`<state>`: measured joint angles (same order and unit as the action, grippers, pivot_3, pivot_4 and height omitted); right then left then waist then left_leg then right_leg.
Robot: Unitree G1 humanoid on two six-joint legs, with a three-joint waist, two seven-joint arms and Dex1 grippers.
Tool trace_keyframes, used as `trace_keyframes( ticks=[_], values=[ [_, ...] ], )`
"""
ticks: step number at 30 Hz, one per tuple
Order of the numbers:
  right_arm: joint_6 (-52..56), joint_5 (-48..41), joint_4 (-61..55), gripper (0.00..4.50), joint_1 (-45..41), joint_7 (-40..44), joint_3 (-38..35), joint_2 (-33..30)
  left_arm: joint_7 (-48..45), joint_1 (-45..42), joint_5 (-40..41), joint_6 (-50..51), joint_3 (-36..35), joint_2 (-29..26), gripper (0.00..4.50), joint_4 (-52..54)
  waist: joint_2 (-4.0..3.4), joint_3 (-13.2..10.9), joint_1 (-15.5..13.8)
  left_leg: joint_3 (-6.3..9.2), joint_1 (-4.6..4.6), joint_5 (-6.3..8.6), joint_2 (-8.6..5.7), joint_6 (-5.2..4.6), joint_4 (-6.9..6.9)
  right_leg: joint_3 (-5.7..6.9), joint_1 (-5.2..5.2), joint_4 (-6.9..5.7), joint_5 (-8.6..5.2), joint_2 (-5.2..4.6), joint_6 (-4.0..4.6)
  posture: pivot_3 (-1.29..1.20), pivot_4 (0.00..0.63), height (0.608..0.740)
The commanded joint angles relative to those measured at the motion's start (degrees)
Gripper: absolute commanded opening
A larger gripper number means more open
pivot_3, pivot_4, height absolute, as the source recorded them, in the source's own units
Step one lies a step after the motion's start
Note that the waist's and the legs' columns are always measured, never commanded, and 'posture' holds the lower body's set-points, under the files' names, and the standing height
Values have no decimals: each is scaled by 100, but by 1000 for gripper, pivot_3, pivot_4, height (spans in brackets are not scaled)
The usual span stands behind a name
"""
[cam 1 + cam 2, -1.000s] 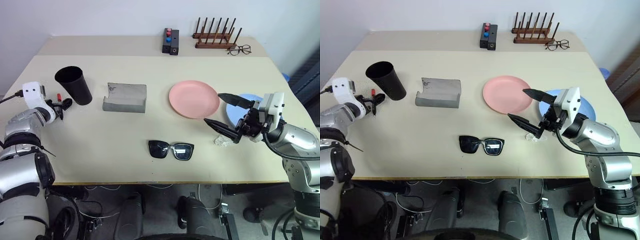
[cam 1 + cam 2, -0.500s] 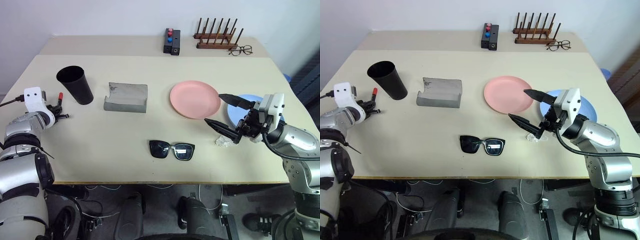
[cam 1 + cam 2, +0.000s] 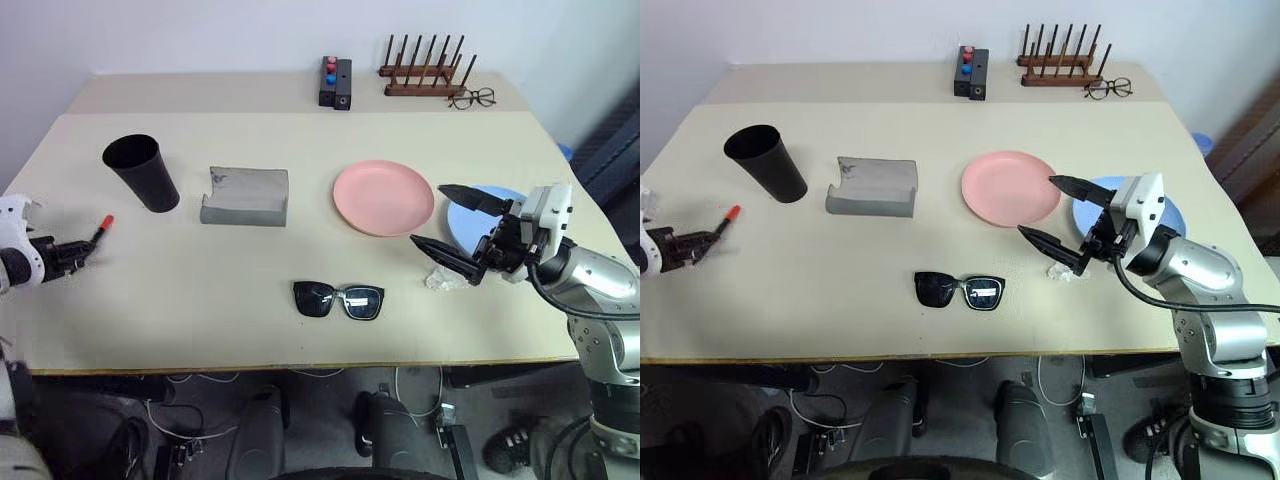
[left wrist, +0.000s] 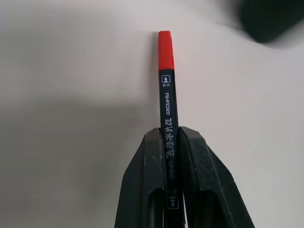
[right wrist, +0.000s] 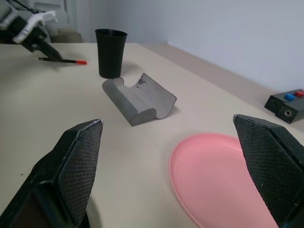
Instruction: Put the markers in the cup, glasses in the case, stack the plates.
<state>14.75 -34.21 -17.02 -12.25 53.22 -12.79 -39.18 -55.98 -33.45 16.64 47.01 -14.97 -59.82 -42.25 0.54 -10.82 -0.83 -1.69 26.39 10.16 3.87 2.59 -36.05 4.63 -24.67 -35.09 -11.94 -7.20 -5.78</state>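
While the left pincer (image 4: pixel 172 156) clamps a marker (image 4: pixel 166 104) by its dark body, the red cap sticks out past the fingertips, above the bench (image 3: pixel 200 290) near its left edge. White print runs along the marker's barrel. A black cup (image 3: pixel 141 172) stands upright just beyond it, rim wider than base. Right of the cup lies the grey case (image 3: pixel 246 196), open, its flap standing up. Further right sits the pink plate (image 3: pixel 385 197), and beside that the blue plate (image 3: pixel 462 226), partly hidden behind the right pincer (image 3: pixel 450 228). Black sunglasses (image 3: pixel 338 299) lie near the front edge, lenses facing forward, well apart from the case. A small clear scrap (image 3: pixel 440 279) lies under the right pincer. At the far edge are a black box (image 3: pixel 334 82) with red and blue knobs, a wooden peg rack (image 3: pixel 424 72) and wire spectacles (image 3: pixel 471 97). Nothing lies between marker and cup. The right pincer hangs over the bench with fingers spread wide, empty, pointing toward the pink plate
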Motion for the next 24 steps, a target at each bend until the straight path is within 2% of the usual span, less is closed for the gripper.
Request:
trace_keyframes(
  ticks=[1,3,5,8,10,13,19,20,24],
  values=[
    [-128,-11,16,4500,-138,49,-46,20,-508,1145,634,1116,-208,-388,39,2178,-2,-1,26,-2,1,1,0,1,3,-1,-1,7,1,-3,1,0,150,740],
    [-158,4,72,4500,-191,76,-3,44,-406,1874,771,1409,-415,-440,39,3025,-9,-3,34,-4,0,2,-1,2,6,-2,-3,10,0,-7,1,0,150,740],
    [-180,11,101,4500,-203,100,22,59,-293,2250,861,1502,-602,-426,39,3502,-9,-3,24,-2,-1,2,0,2,10,-1,-10,5,-1,-5,2,0,150,740],
    [-190,7,113,4500,-204,125,40,71,-46,2454,816,1371,-618,-315,39,3819,-13,-2,4,-2,-1,2,0,2,9,-1,-26,6,-4,-4,2,0,150,740],
    [-193,10,108,4500,-205,129,50,84,238,2355,844,1392,-544,-24,39,3844,-16,-1,1,-3,-1,2,-1,3,7,-1,-29,9,-5,-5,1,0,150,740],
    [-181,1,49,4500,-160,107,34,84,384,2310,786,1312,-368,116,1200,3787,-24,2,-2,-4,-1,2,-3,3,6,-1,-25,9,-4,-6,0,0,150,740],
    [-143,-22,-25,4500,-51,54,-38,63,395,1503,818,1486,-34,-3,4186,3478,-20,1,-2,-3,1,1,-3,1,1,-1,-7,3,-3,-5,0,0,150,740],
    [-143,-21,-41,4500,-30,47,-39,64,448,1377,764,1498,82,-5,4452,3473,-20,1,3,-4,1,0,-3,0,0,-1,-6,3,-3,-5,0,0,150,740],
    [-148,-21,-79,4500,10,18,-23,70,804,720,555,1590,427,131,4452,3170,-19,1,8,-4,1,-7,-3,-12,3,-1,-6,1,-3,-3,0,0,150,740]
  ],
)
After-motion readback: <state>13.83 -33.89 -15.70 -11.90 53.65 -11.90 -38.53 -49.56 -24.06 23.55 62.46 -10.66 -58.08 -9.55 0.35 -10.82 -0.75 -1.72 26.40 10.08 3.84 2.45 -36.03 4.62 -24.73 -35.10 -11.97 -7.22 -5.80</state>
